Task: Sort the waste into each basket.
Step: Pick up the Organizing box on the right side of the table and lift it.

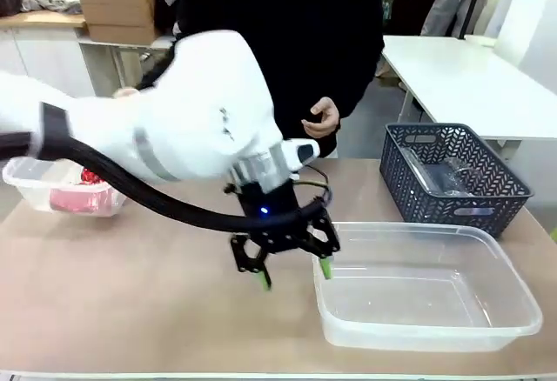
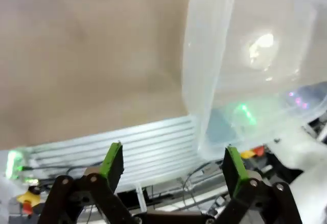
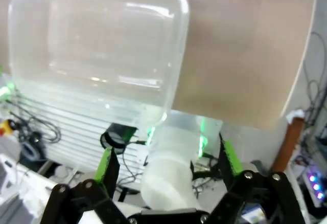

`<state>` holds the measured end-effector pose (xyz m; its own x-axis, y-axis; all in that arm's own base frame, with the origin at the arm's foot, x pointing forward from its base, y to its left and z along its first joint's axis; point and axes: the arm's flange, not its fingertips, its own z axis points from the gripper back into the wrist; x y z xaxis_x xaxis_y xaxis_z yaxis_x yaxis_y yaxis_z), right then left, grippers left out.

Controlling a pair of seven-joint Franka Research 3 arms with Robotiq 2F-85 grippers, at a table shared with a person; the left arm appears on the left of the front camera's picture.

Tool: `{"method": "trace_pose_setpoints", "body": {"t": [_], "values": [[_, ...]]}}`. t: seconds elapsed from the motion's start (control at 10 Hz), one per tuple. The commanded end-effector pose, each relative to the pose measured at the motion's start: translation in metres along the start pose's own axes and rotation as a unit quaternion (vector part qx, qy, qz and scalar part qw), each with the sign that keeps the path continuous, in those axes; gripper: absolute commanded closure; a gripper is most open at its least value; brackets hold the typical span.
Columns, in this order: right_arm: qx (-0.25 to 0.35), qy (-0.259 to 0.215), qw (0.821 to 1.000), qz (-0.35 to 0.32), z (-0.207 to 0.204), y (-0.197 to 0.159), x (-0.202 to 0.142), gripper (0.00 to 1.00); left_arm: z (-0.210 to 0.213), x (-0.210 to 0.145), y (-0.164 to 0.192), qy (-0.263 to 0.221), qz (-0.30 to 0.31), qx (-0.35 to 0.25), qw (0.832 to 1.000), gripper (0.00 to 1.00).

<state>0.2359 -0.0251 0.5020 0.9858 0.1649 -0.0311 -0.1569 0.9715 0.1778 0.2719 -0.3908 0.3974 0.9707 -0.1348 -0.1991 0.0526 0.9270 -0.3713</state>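
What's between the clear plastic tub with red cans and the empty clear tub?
Front view: the left arm's open jaws over bare tan tabletop, close beside the empty clear tub.

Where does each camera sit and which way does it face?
Front: fixed between the arms, facing across the table to the person; the left gripper shows, open.
Left wrist: on the left arm, looking down at a corner of the empty clear tub; its own fingers show.
Right wrist: on the right arm, looking down at that tub from the robot's table edge; the right gripper shows, open.
Shared: the tub is in all three.
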Motion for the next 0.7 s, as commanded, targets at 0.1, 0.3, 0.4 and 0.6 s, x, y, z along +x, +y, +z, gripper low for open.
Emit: {"method": "trace_pose_setpoints", "body": {"t": [0.1, 0.3, 0.4, 0.6], "values": [[0.000, 0.000, 1.000, 0.000, 0.000, 0.000, 0.000, 0.00, 0.000, 0.000, 0.000, 0.000, 0.000, 0.000, 1.000, 0.00], [-0.008, 0.002, 1.000, -0.022, -0.008, -0.016, 0.015, 0.00, -0.021, 0.018, -0.005, 0.011, 0.011, -0.007, 1.000, 0.00], [-0.018, 0.049, 0.999, 0.010, -0.040, -0.003, 0.039, 0.00, -0.025, 0.020, -0.009, -0.006, 0.015, -0.002, 1.000, 0.00], [0.013, 0.102, 0.995, 0.016, -0.105, -0.005, 0.060, 0.00, -0.036, 0.029, -0.009, -0.022, 0.026, 0.000, 0.999, 0.00]]}}
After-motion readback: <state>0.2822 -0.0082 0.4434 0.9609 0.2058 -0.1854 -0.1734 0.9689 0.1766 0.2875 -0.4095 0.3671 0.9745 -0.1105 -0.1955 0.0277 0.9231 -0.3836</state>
